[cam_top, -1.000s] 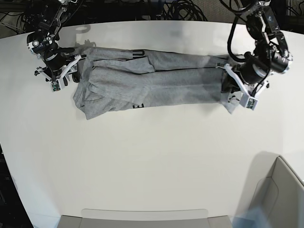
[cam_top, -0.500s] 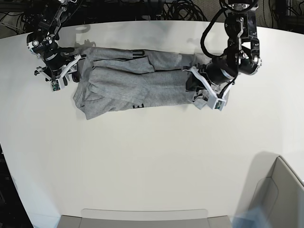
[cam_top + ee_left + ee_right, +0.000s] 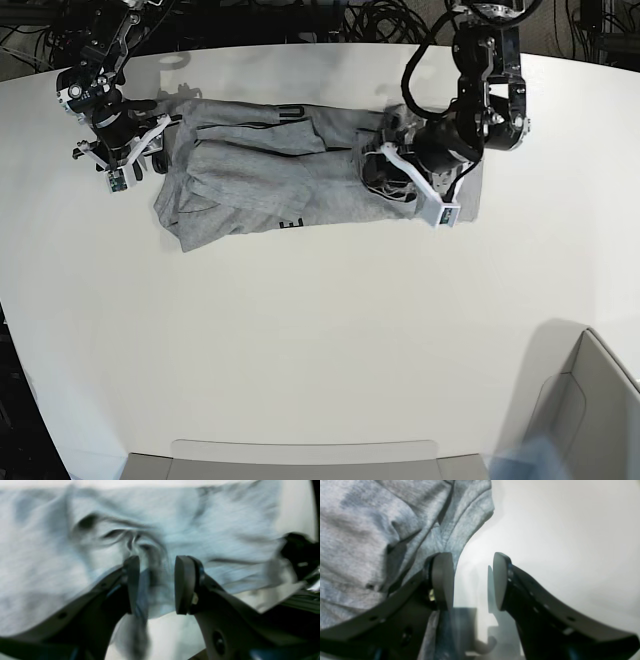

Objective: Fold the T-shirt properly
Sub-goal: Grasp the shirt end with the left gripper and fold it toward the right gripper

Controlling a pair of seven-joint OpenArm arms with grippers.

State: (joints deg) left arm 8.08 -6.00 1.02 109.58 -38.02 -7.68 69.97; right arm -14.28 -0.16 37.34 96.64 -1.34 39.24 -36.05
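Note:
The heather-grey T-shirt (image 3: pixel 270 180) lies stretched across the far part of the white table (image 3: pixel 300 330), with a bit of black lettering (image 3: pixel 290 222) at its near edge. My left gripper (image 3: pixel 388 180) is over the shirt's right part. In the left wrist view, which is blurred, the gripper (image 3: pixel 156 585) has a bunch of shirt fabric (image 3: pixel 50 555) between its fingers. My right gripper (image 3: pixel 150 152) sits at the shirt's left end. In the right wrist view the gripper (image 3: pixel 470 582) is open with bare table between the pads, and the shirt's edge (image 3: pixel 357 530) lies beside the left finger (image 3: pixel 442 580).
A grey bin (image 3: pixel 590 410) stands at the near right corner. A flat grey tray edge (image 3: pixel 300 460) runs along the table's front. Black cables (image 3: pixel 380 20) lie behind the table's far edge.
My left gripper has moved leftward with the shirt's right end, laying it over the shirt's middle. The shirt's span is shorter. The right arm has not moved.

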